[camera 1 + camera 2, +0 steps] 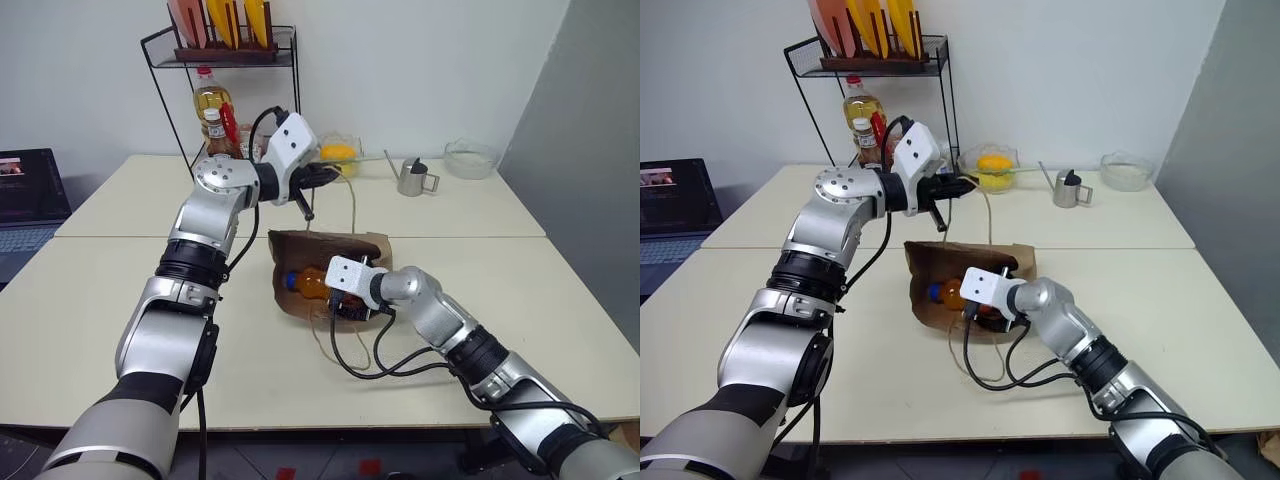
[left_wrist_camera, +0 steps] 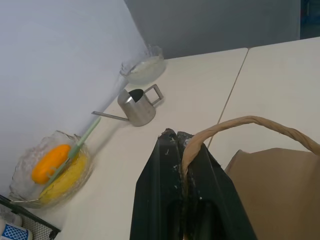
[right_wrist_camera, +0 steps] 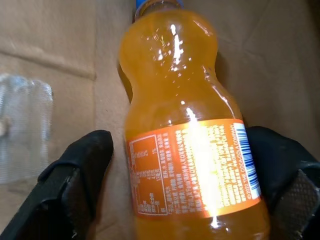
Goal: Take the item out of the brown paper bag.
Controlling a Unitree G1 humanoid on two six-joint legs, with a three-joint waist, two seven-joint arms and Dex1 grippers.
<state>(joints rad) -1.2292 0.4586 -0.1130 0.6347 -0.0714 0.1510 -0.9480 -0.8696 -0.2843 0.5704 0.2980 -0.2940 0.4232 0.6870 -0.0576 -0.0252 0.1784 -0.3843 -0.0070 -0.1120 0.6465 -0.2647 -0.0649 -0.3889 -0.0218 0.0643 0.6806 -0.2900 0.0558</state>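
Left gripper [image 2: 186,165] pinches the beige twine handle [image 2: 250,122] of the creased brown paper bag [image 1: 325,245]. Right gripper [image 3: 177,165], fingers spread, straddles the blue-capped clear orange-liquid bottle [image 3: 185,125], cap at 12 o'clock. Risk (smooth plastic): the bottle may squirt free as the fingers close.

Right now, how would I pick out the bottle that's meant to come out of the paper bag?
On the pale table, find the brown paper bag lying open in the middle, one twine handle held up. The orange drink bottle lies on its side inside. Unlike the upright bottles by the wire rack, it has a blue cap and an orange label.

Lab-style test room: plain white tables [image 1: 120,300], bare walls, laptop [image 1: 28,200], kitchen-prop rack [image 1: 225,60].
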